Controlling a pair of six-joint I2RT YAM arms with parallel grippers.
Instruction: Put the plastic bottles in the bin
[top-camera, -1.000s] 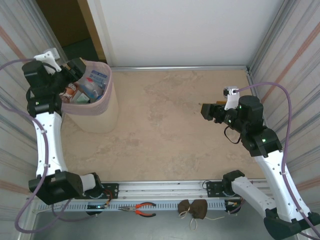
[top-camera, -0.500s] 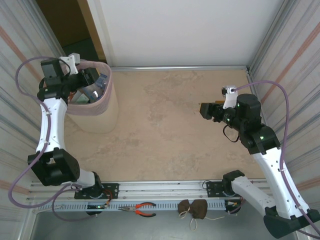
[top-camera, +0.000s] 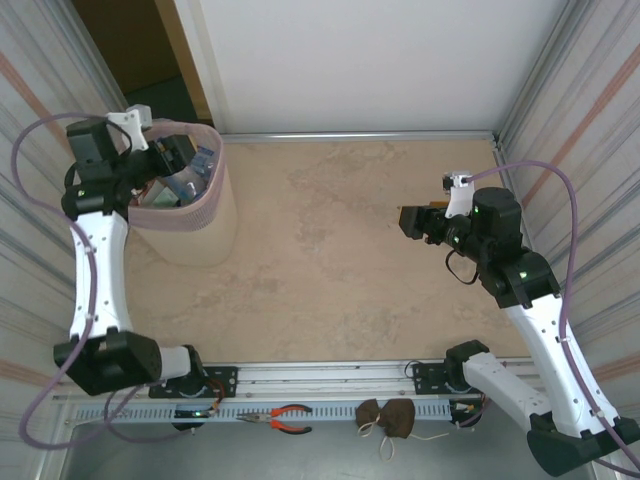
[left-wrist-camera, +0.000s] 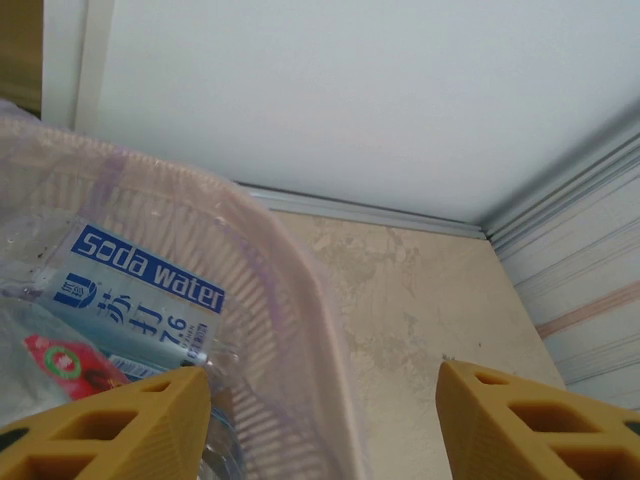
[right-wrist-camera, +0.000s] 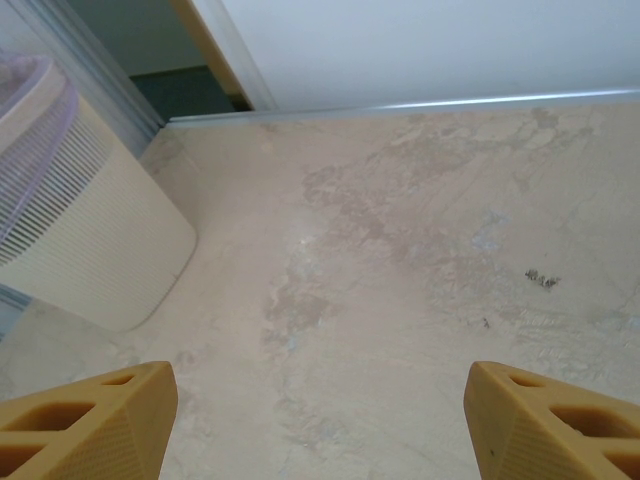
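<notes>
The pale pink bin (top-camera: 200, 235) stands at the table's back left, with several plastic bottles (top-camera: 190, 172) lying inside it. In the left wrist view a clear bottle with a blue "Soda water" label (left-wrist-camera: 140, 295) rests against the bin's ribbed wall (left-wrist-camera: 285, 275). My left gripper (top-camera: 172, 158) (left-wrist-camera: 320, 405) hangs over the bin's rim, open, with nothing between its fingers; one finger is above the inside, the other above the table. My right gripper (top-camera: 408, 222) (right-wrist-camera: 320, 420) is open and empty above bare table at the right. The bin (right-wrist-camera: 80, 230) lies far to its left.
Corrugated walls close in both sides, and a white wall runs along the back. A dark doorway (top-camera: 150, 50) opens behind the bin. Red-handled pliers (top-camera: 285, 418) and a brown pouch (top-camera: 388, 418) lie on the front rail by the arm bases.
The left arm moved a little down and right over the bin, then back a little to the left. The right arm has hardly moved.
</notes>
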